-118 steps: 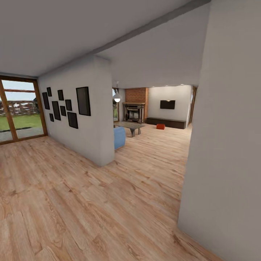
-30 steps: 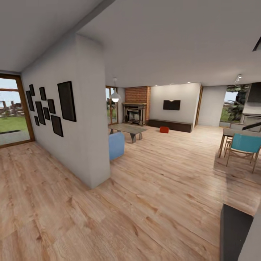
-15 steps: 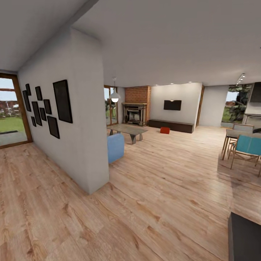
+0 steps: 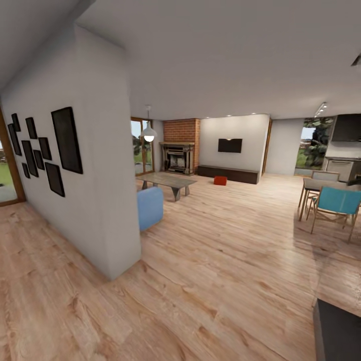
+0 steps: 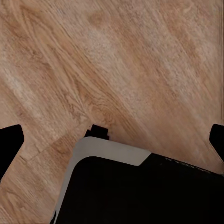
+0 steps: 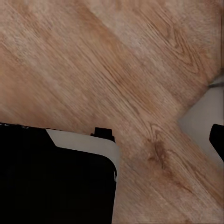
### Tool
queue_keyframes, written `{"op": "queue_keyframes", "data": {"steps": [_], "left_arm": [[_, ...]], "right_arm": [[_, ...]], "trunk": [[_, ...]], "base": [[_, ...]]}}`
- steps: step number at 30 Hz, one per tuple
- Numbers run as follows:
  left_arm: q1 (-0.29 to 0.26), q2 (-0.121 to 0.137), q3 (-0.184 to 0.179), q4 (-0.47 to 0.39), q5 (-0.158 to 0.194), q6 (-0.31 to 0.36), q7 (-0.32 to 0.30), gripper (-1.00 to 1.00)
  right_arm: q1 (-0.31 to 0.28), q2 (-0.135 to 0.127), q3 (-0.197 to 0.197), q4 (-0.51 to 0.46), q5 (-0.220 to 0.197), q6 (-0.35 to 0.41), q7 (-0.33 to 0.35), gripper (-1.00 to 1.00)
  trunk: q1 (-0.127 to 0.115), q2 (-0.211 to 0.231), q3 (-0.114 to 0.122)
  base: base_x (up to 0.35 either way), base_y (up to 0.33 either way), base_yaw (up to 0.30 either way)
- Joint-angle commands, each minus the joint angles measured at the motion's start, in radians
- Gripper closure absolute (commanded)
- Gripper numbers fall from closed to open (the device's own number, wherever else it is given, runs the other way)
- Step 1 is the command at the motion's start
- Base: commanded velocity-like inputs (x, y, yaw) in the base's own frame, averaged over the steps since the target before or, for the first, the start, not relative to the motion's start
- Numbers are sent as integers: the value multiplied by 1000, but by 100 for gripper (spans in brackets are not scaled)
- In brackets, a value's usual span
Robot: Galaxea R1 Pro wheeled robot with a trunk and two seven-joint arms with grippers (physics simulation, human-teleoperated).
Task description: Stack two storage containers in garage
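One container sits far ahead by the bench; you drive closer across the wood floor, both tools spread apart, empty.

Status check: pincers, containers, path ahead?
Both pincers, left and right, open and empty over wood floor. One orange container far ahead by the dark bench. Route open; table left, chairs right.

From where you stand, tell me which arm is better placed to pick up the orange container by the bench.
Neither yet. The container sits far across the wood floor, by the dark bench. Both wrist views look down at floor and the robot's base, fingers spread. It lies slightly right of centre, so probably right, once closer.
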Motion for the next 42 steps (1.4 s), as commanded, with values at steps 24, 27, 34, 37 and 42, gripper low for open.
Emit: {"op": "queue_keyframes", "data": {"steps": [24,27,34,37,42], "left_arm": [[-1,0,-9,0,8,-1,2,-100],[-1,0,-9,0,8,-1,2,-100],[-1,0,-9,0,8,-1,2,-100],[-1,0,-9,0,8,-1,2,-100],[-1,0,-9,0,8,-1,2,-100]], "right_arm": [[-1,0,8,2,50,-4,-4,-100],[-1,0,7,2,53,-4,-5,-100],[-1,0,7,2,54,-5,-5,-100],[-1,0,7,2,54,-4,-5,-100],[-1,0,7,3,54,-4,-3,-100]], "trunk": [[1,-1,-2],[1,-1,-2],[1,-1,-2],[1,-1,-2],[1,-1,-3]], "base": [[322,0,-133],[322,0,0],[322,0,0],[322,0,-10],[322,0,-188]]}}
